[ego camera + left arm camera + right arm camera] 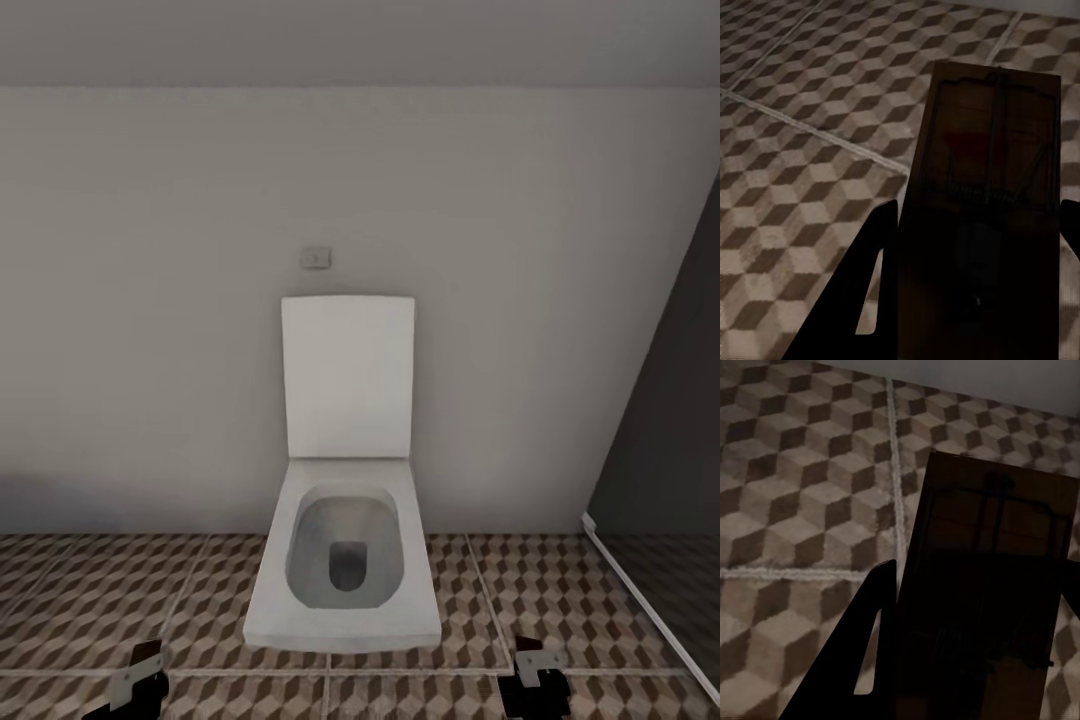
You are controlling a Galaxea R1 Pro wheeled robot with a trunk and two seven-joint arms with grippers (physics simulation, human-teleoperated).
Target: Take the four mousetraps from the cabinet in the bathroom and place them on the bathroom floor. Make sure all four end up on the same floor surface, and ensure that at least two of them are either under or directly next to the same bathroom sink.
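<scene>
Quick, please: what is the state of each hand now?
Left hand: closed on a flat dark-brown wooden mousetrap.
Right hand: closed on another dark-brown mousetrap.

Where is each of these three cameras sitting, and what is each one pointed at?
Head view: on the robot's head, facing a white toilet against the wall; both claws peek in below.
Left wrist view: on the left arm, looking along the left claw gripping a mousetrap.
Right wrist view: likewise, right claw, second mousetrap.
All three views share the cube-patterned floor.
</scene>
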